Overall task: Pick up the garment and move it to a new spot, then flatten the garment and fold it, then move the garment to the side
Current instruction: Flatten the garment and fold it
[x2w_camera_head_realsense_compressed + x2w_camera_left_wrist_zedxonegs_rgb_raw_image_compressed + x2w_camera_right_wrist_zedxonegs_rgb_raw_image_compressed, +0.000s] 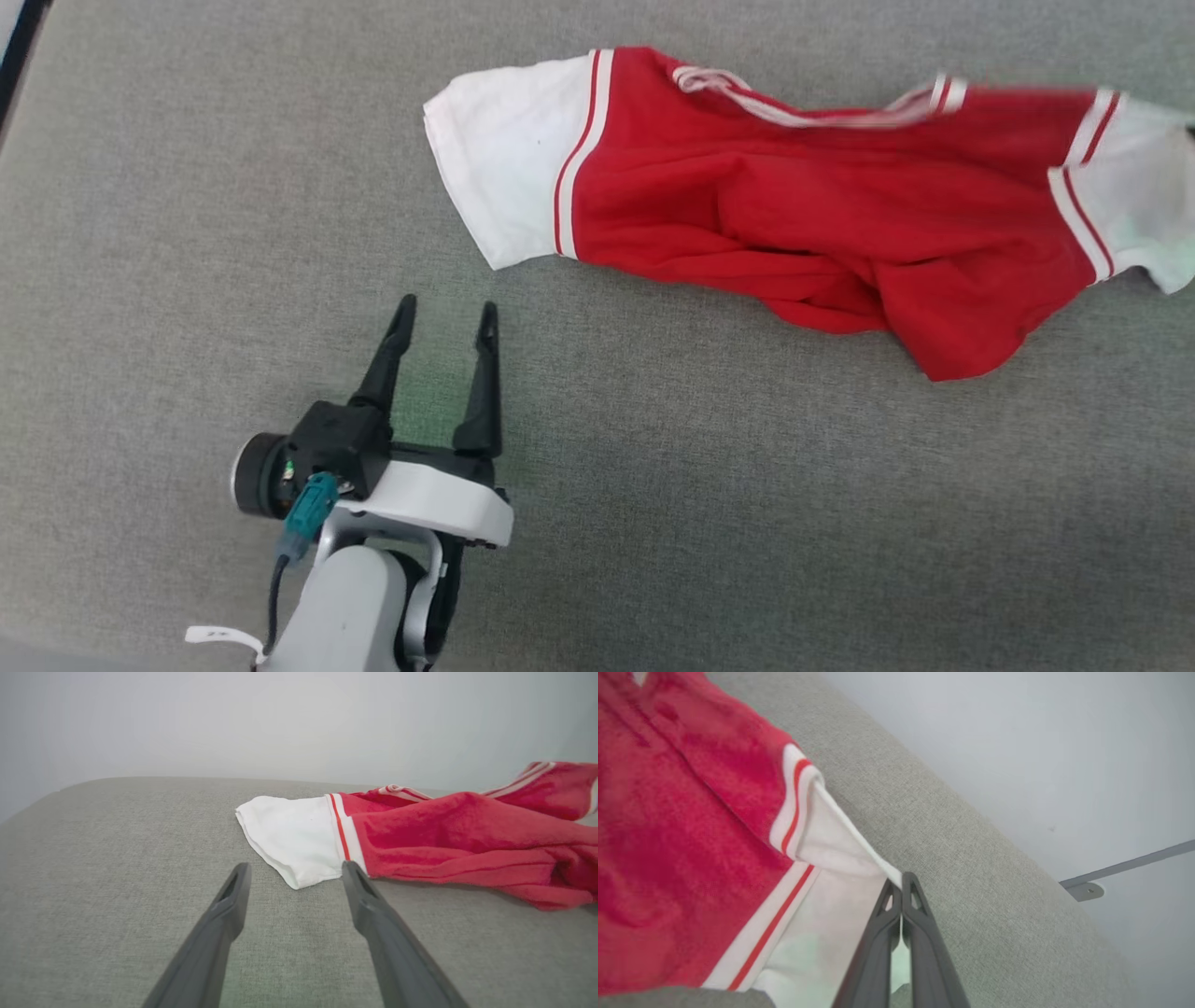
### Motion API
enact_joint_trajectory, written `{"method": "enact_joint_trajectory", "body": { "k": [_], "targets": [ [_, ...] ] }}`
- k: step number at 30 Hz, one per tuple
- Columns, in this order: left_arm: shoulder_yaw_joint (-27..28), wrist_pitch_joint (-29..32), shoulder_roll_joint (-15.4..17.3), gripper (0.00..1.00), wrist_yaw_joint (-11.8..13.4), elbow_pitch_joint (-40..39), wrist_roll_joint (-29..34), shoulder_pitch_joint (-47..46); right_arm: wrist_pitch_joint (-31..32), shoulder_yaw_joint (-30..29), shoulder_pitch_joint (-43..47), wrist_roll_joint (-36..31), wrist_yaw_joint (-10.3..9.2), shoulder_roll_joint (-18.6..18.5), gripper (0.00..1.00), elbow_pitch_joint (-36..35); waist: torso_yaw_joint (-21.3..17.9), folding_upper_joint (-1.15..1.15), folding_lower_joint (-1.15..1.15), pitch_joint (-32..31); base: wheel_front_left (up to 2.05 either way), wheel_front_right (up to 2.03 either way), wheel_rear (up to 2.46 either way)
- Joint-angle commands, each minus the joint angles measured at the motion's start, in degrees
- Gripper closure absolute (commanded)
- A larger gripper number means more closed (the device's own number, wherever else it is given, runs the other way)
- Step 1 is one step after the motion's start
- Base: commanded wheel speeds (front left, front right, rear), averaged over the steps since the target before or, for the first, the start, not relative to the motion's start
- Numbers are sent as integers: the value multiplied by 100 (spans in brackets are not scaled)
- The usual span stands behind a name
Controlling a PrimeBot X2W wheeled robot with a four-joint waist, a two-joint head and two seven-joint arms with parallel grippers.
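A crumpled red shirt (794,215) with white sleeves lies on the grey desk (187,233). Fingers of the right gripper (901,880) are pinched together on one sleeve's edge. Those of the left gripper (446,313) stand wide apart, empty, near the other sleeve.

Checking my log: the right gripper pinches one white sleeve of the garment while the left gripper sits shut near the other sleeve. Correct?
One error: the left gripper is open, jaws apart, as the left wrist view shows. It does sit near the other sleeve while the right gripper pinches one white sleeve of the garment.
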Motion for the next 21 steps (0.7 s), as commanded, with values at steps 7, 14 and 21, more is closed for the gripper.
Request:
{"method": "enact_joint_trajectory", "body": {
  "k": [7, 14, 21],
  "targets": [
    [-51, -30, -174, 0, -189, -99, 145, -277, 234, -329, -663, 59, -4, 673, 100, 1399, 319, 0, 0, 353, 0, 0, 0],
    [-62, -29, -256, 0, -278, -331, 248, -377, 133, -463, -903, 44, -4, 1184, 34, 2567, 574, 0, 0, 381, 0, 0, 0],
    [-55, -29, 110, 0, -665, -205, 558, -915, -784, -526, -594, 263, -4, 1404, 0, 2584, 325, 0, 0, 107, 0, 0, 0]
  ]
}}
